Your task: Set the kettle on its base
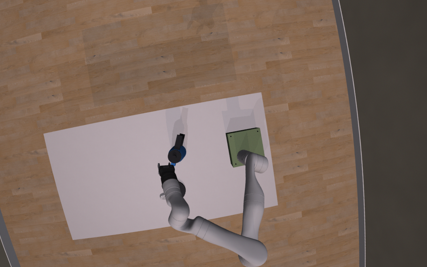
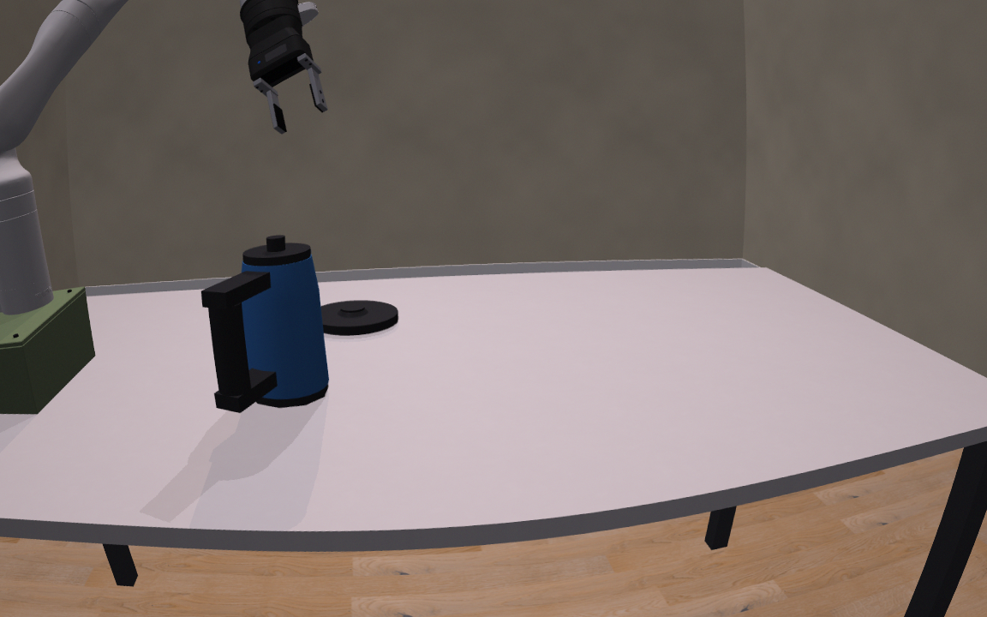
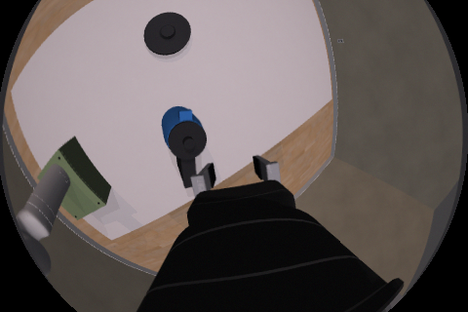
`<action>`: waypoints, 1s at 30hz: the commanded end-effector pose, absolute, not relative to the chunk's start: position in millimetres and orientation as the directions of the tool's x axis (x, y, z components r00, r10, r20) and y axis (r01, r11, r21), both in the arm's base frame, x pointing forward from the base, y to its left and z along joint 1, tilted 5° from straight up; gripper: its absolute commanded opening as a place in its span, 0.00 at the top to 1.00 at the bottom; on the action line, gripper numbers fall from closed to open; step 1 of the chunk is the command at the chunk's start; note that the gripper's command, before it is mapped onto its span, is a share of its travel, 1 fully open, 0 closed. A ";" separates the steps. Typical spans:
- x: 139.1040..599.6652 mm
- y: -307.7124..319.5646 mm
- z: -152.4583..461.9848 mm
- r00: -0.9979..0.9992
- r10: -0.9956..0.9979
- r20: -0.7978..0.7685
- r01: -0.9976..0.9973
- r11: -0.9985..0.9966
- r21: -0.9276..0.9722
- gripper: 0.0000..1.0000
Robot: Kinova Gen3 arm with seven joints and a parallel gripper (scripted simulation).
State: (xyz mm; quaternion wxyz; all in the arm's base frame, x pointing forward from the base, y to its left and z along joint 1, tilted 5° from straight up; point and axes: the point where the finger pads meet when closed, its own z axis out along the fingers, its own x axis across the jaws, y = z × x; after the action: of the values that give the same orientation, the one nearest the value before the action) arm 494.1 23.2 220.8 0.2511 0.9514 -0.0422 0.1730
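Blue kettle (image 2: pixel 282 330) upright on the white table (image 2: pixel 596 383), black lid and knob on top, black handle (image 2: pixel 232 344) turned toward the exterior camera's left. Just behind and to the right of it in that view, the round black base (image 2: pixel 359 315), flat on the table, small stud raised at its middle, apart from the kettle. Not yet on the base. High above the kettle, the gripper (image 2: pixel 297 95) pointing downward with a slight tilt, fingers spread to full width, nothing between them. From the wrist view: kettle (image 3: pixel 182 131) seen from above just ahead of the fingertips, lid facing the lens, base (image 3: pixel 167 33) farther out on the table, the two well separated in the frame. From the top view: gripper (image 1: pixel 164 165) just beside the kettle (image 1: pixel 177 154), base hidden under the wrist and forearm. Grey arm (image 2: pixel 6 191) rising from a green block (image 2: pixel 14 360) at the table's edge, near the kettle's handle side. Wooden floor (image 2: pixel 635 575) below, dull grey walls behind.
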 end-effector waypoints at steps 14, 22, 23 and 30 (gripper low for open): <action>430.1 33.5 211.0 0.958 -0.115 0.262 -0.200 -0.925 0.324 0.00; 395.9 40.4 206.4 0.966 -0.162 0.201 -0.212 -0.942 0.262 0.00; 391.9 41.2 205.9 0.967 -0.166 0.194 -0.213 -0.943 0.255 0.00; 372.6 45.4 204.2 0.970 -0.186 0.158 -0.219 -0.950 0.222 0.00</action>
State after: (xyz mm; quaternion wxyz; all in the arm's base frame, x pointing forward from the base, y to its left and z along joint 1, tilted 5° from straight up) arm 377.8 42.3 203.5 0.1280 0.9839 -0.1027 0.0707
